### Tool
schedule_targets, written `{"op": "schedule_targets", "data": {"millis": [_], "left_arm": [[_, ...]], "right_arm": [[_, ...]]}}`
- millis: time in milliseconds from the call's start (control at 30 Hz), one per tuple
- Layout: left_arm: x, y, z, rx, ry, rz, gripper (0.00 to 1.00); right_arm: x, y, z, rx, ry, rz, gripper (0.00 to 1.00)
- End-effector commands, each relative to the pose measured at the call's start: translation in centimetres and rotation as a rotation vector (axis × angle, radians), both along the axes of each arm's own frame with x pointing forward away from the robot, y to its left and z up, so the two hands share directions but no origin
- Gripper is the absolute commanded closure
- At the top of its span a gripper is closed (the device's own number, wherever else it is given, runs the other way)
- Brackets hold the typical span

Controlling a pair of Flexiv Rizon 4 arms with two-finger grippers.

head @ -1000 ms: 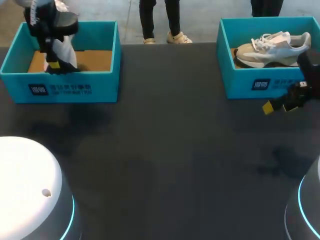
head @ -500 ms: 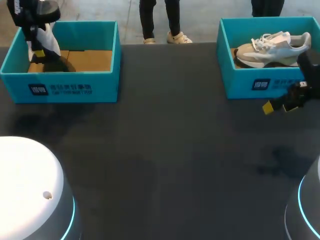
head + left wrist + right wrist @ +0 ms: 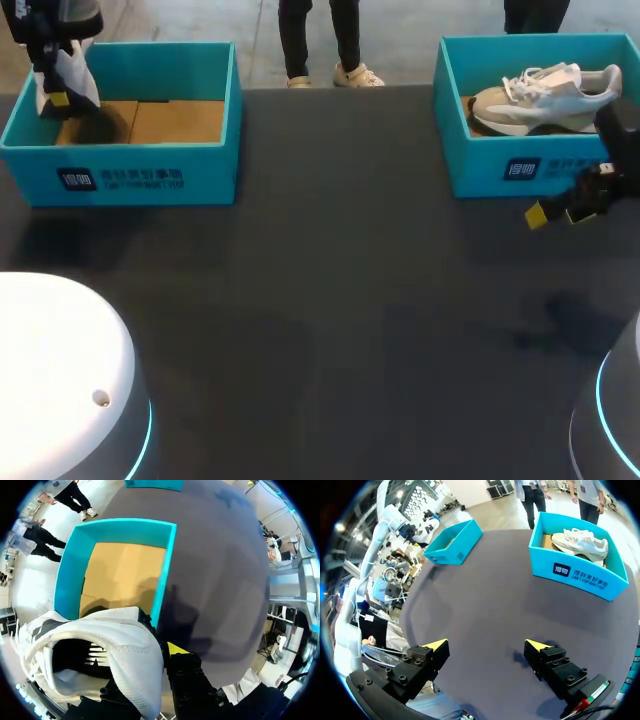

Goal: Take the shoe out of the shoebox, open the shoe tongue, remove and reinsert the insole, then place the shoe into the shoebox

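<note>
My left gripper (image 3: pixel 55 85) hangs over the left end of the left teal shoebox (image 3: pixel 130 170), shut on a white shoe (image 3: pixel 62 68). In the left wrist view, the white shoe (image 3: pixel 120 650) fills the space by the fingers. One yellow fingertip (image 3: pixel 175 648) presses its heel side and the other is hidden. The box's cardboard floor (image 3: pixel 120 575) lies bare below. A second pale shoe (image 3: pixel 545 92) rests in the right shoebox (image 3: pixel 500 170). My right gripper (image 3: pixel 560 208) stands open in front of that box, nothing between its fingers (image 3: pixel 434 646).
Dark tabletop (image 3: pixel 340 300) spreads between the two boxes. In the right wrist view, the right shoebox (image 3: pixel 580 572) with its shoe (image 3: pixel 577 540) lies ahead of the gripper (image 3: pixel 486 647), and the left shoebox (image 3: pixel 452 545) sits farther off.
My left gripper has carried the white shoe leftward. The right arm has kept still.
</note>
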State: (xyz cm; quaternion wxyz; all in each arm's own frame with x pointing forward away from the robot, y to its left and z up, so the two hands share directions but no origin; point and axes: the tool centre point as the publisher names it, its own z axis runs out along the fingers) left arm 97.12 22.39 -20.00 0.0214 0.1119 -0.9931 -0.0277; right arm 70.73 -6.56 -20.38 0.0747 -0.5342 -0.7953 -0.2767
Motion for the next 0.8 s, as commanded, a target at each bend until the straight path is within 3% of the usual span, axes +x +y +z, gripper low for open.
{"op": "schedule_targets", "data": {"millis": [33, 667, 800], "left_arm": [[0.5, 0.2, 0.1, -0.005, 0.011, -0.002, 1.0], [0.5, 0.2, 0.1, -0.005, 0.011, -0.002, 1.0], [0.2, 1.3, 0.9, -0.016, -0.025, -0.097, 1.0]], "right_arm": [[-0.1, 0.0, 0.0, -0.001, -0.001, -0.001, 0.0], [-0.1, 0.0, 0.0, -0.001, -0.001, -0.001, 0.0], [-0.1, 0.0, 0.0, -0.001, -0.001, -0.001, 0.0]]}}
